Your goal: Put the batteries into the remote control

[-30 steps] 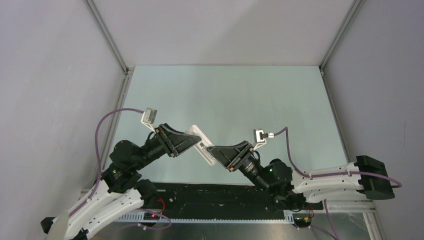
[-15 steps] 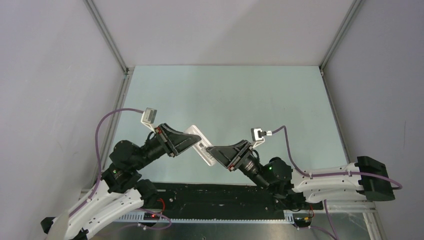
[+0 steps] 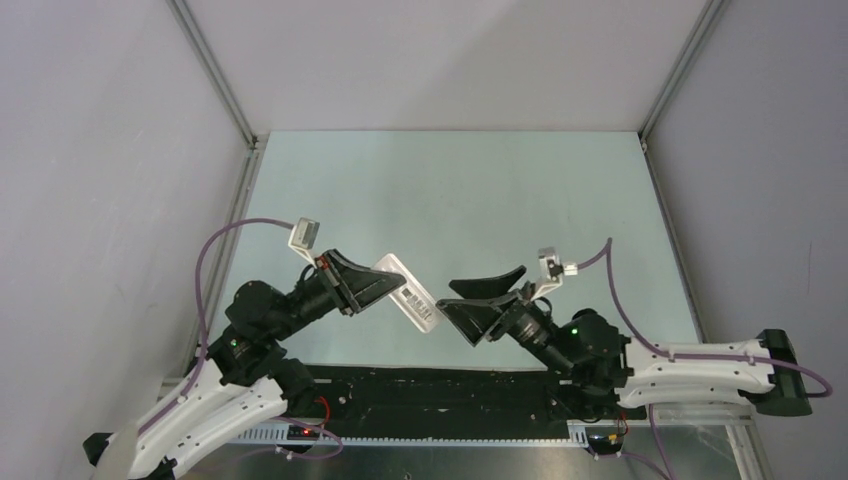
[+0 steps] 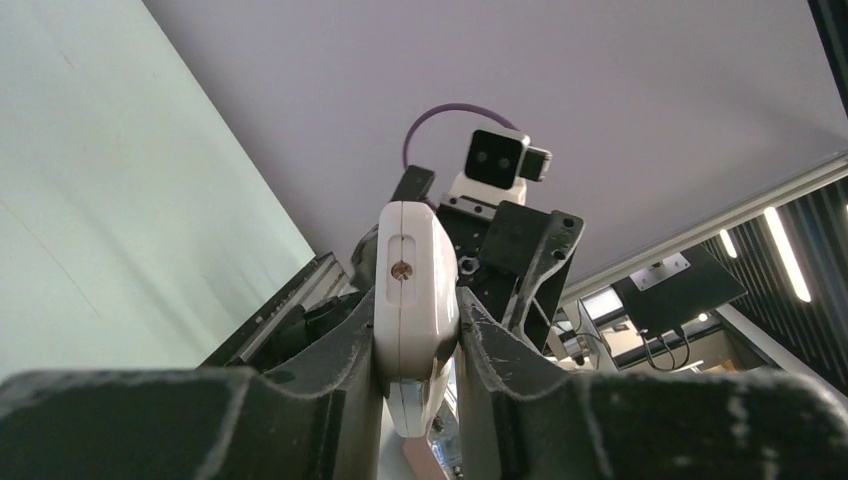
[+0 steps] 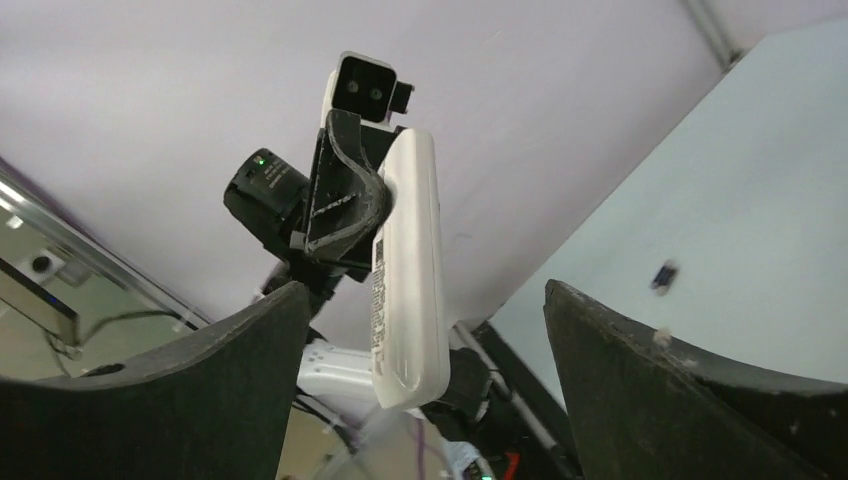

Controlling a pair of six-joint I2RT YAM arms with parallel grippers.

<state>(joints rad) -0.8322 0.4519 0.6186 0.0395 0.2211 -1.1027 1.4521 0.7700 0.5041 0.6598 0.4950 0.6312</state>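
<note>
Remote control (image 3: 408,293) is up in the air over the worktop (image 3: 450,180), between the two arms, tipped on a slant with its dark label (image 3: 413,298) showing from above. It looks small, hard and light, so it should not bend or sag. Its smooth white skin could slip if it is squeezed too softly. The left jaws are closed on one end of it. That looks like a good place to hold, since most of the back is free for the batteries. The right jaws are spread wide with nothing in them, just beside the free end and not touching it. No batteries show for sure; one tiny dark speck (image 5: 662,273) lies on the worktop, too small to tell what it is.
</note>
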